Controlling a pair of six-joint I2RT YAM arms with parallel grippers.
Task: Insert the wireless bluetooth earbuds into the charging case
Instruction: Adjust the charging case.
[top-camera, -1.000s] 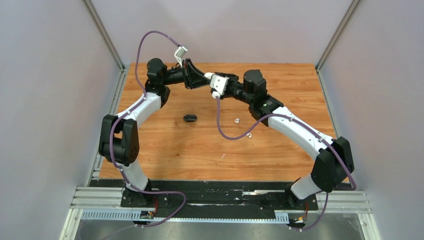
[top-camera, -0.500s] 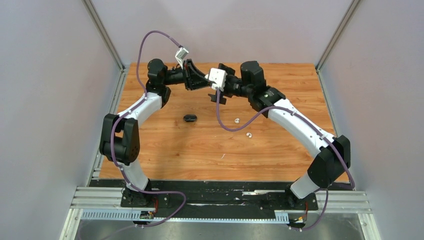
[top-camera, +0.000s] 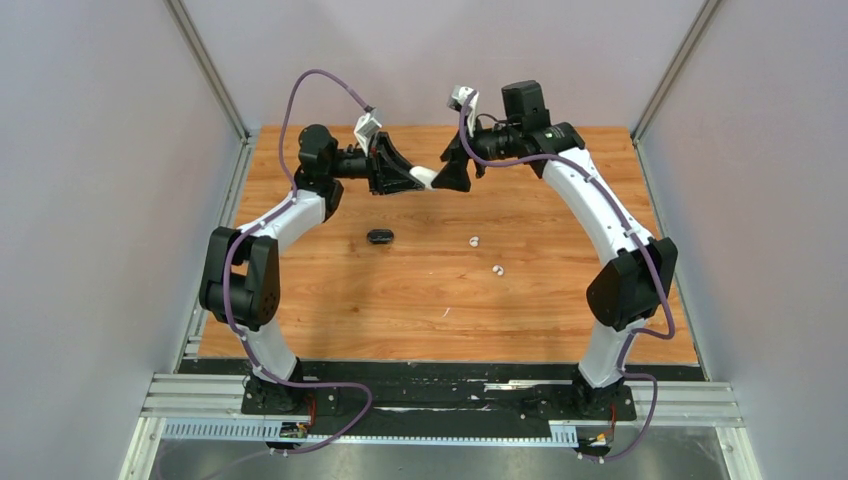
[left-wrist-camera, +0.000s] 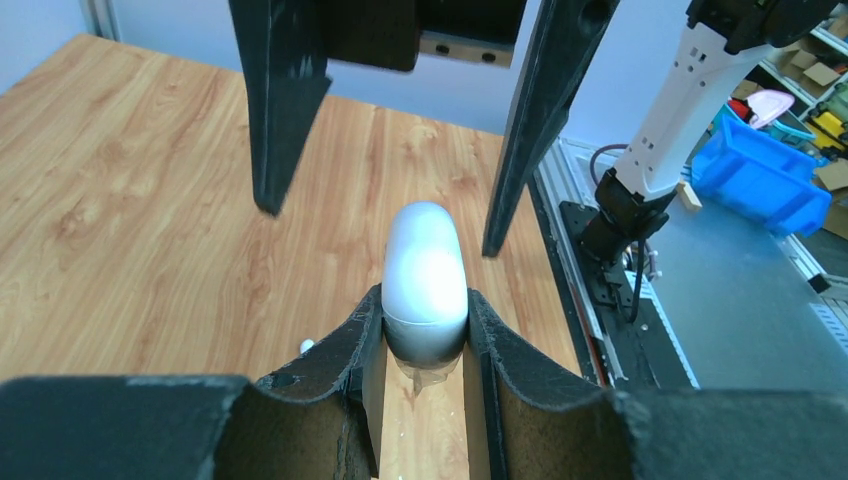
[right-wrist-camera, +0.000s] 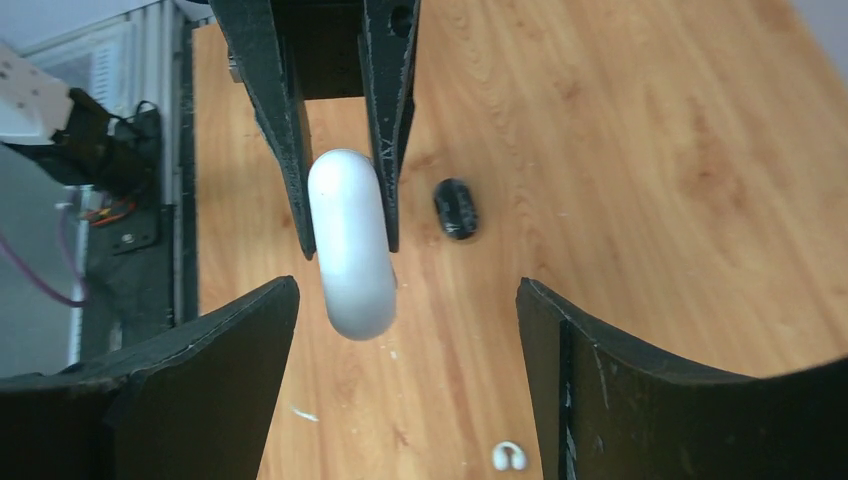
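A closed white charging case (top-camera: 427, 177) is held above the back of the table, with my left gripper (top-camera: 415, 180) shut on its near end. In the left wrist view the case (left-wrist-camera: 425, 275) stands up between the left gripper (left-wrist-camera: 425, 305) fingers. My right gripper (top-camera: 449, 176) faces it, open, its fingers (right-wrist-camera: 200, 380) wide apart and clear of the case (right-wrist-camera: 350, 245). Two white earbuds (top-camera: 474, 241) (top-camera: 497, 269) lie loose on the wood; one earbud (right-wrist-camera: 510, 456) shows below the right gripper (right-wrist-camera: 407, 290).
A black pebble-shaped case (top-camera: 379, 237) lies on the wooden table (top-camera: 560, 310) left of centre, also visible in the right wrist view as the black case (right-wrist-camera: 456, 208). Grey walls enclose the table on three sides. A small white scrap (top-camera: 446, 312) lies nearer the front.
My right gripper has opened wide and its arm has swung round to face the left gripper. The left gripper keeps its hold on the white case.
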